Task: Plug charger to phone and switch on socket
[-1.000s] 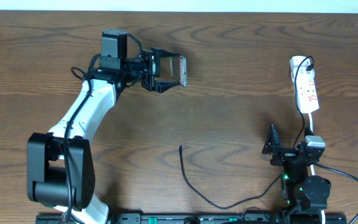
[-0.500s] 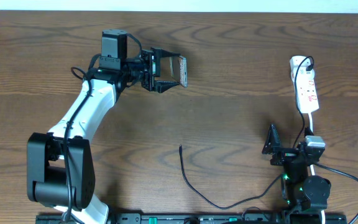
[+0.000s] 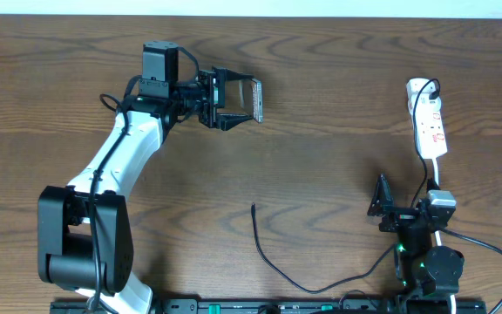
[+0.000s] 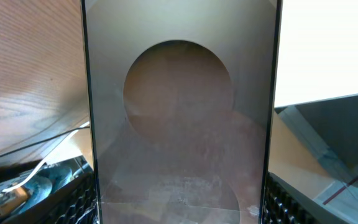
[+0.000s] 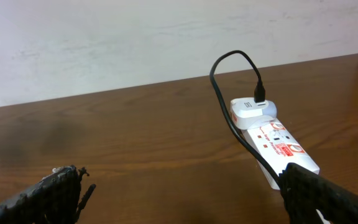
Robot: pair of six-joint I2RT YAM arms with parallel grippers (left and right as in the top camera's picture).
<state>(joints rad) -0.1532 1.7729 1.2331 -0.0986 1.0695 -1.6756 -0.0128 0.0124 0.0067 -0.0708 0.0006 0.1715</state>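
where the wooden table (image 3: 338, 52) filled the overhead view, the white-and-black left arm (image 3: 116, 166) was seen reaching from the near left corner toward the far side. the left gripper (image 3: 244, 99) was closed across the phone (image 3: 254, 100), which was held with a narrow edge turned up toward the overhead camera. in the left wrist view the middle of the picture was taken up by the phone's dark brownish-grey face, on which a circular ring mark (image 4: 179, 93) was seen, and ribbed finger pads (image 4: 82, 202) were set against both its long edges. the right arm (image 3: 425, 262) was folded low at the near right corner. the right gripper (image 5: 179, 180) was spread wide, with nothing held between its fingers, and was pointed toward the socket (image 3: 428, 118). the socket was laid flat near the table's right side, well apart from the phone. a white adapter (image 5: 252, 111) with a black lead was plugged into its far end. the charger (image 3: 273, 262) was seen lying curved on the table near the front edge. its small connector tip (image 3: 253, 207) was touched by neither gripper.
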